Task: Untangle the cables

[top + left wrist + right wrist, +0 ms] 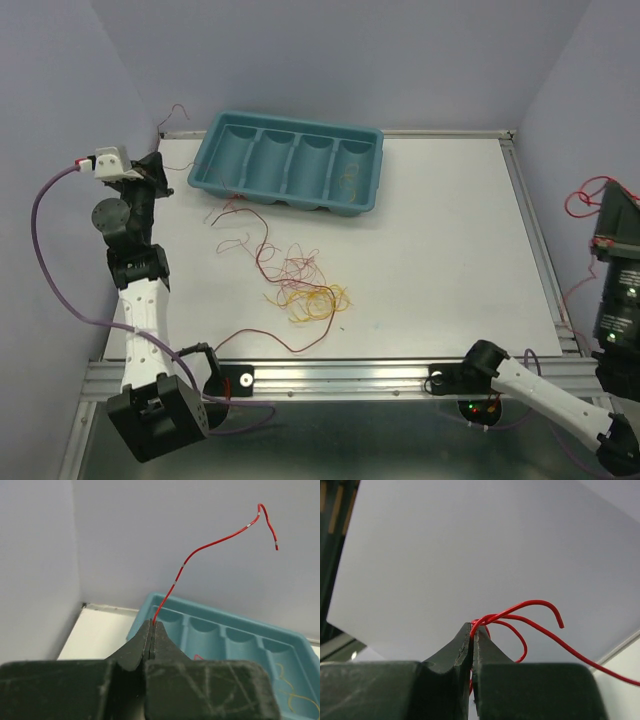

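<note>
A tangle of thin red, dark red, orange and yellow cables (305,285) lies on the white table in front of the teal tray (290,160). My left gripper (160,172) is raised at the tray's left end. In the left wrist view it (152,624) is shut on a red cable (210,545) that curls up over the tray (225,625). My right gripper (603,215) is off the table's right edge. In the right wrist view it (473,626) is shut on a looped red cable (530,605), which trails down toward the table's right side.
The tray has several compartments, and a yellow cable (350,180) lies in its right one. A dark red cable (270,335) runs toward the front rail. Thick purple arm cables (45,250) hang at the left. Walls close in at the back and sides.
</note>
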You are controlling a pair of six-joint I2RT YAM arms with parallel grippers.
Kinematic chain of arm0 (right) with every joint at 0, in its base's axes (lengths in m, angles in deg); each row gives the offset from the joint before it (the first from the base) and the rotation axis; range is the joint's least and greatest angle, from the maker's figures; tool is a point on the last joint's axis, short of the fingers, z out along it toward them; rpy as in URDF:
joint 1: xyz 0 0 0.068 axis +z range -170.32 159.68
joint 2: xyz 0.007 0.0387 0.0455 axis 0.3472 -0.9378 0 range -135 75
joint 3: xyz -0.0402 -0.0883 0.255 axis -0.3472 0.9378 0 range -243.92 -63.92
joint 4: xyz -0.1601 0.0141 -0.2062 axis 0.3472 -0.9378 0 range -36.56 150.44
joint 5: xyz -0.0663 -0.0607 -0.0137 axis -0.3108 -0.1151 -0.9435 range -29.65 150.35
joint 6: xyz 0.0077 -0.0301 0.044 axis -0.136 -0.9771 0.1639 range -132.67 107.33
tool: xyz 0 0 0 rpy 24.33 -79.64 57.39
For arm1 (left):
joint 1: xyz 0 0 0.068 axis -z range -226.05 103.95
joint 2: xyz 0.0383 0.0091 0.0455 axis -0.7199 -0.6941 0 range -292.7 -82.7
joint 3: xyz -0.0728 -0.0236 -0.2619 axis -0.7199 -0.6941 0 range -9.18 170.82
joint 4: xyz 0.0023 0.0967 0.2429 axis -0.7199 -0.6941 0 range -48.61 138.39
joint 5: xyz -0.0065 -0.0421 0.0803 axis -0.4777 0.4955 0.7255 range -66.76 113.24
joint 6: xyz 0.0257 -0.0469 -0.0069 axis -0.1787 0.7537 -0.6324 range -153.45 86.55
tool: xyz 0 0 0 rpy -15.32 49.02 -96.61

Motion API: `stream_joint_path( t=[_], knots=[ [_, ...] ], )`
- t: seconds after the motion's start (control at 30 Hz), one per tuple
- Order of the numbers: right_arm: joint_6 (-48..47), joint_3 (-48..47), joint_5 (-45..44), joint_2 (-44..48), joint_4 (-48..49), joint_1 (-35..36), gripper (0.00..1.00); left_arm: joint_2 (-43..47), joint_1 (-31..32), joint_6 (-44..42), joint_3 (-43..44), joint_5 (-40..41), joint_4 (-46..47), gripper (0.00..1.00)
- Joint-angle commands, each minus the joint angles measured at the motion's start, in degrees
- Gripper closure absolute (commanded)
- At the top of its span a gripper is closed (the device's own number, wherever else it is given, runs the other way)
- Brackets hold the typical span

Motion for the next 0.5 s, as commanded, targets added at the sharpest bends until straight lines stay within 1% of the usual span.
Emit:
stream_joint_path(
  t=[0.0,0.1,0.13,0.2,0.23,0.33,0.37,0.43,0.47],
  knots=[
    [2.2,-2.9,8.8,-8.7,-3.9,0.2,0.99,3.0,1.3,-0.4,0.8,-13.0,5.0,1.0],
    [2.4,-5.1,13.4,-12.9,-5.6,0.2,0.99,3.6,3.3,-1.3,0.3,-17.7,5.5,1.0],
    [2.5,-6.6,14.5,-15.6,-6.7,0.2,0.99,4.2,5.4,-2.3,-0.1,-18.4,5.5,1.0],
    [2.6,-7.5,16.8,-17.5,-7.8,0.2,0.99,5.1,7.6,-4.4,-0.3,-19.9,5.5,1.0],
    [2.7,-7.8,17.3,-18.6,-8.3,0.3,0.99,5.5,10.0,-5.2,-0.4,-20.1,5.4,1.0],
    [2.8,-6.4,17.8,-21.1,-8.5,0.2,0.99,6.4,12.7,-6.8,0.0,-19.4,4.7,1.0],
    [2.7,-4.5,17.5,-21.3,-8.5,0.2,0.99,6.6,13.5,-7.5,1.2,-19.4,4.3,1.0],
    [3.0,-0.4,16.3,-21.6,-8.4,0.2,0.99,5.9,13.9,-6.9,3.6,-19.3,3.5,1.0],
    [3.3,-0.4,15.7,-21.6,-8.3,0.2,0.99,5.4,13.9,-6.6,4.5,-19.5,3.5,1.0]
  ],
)
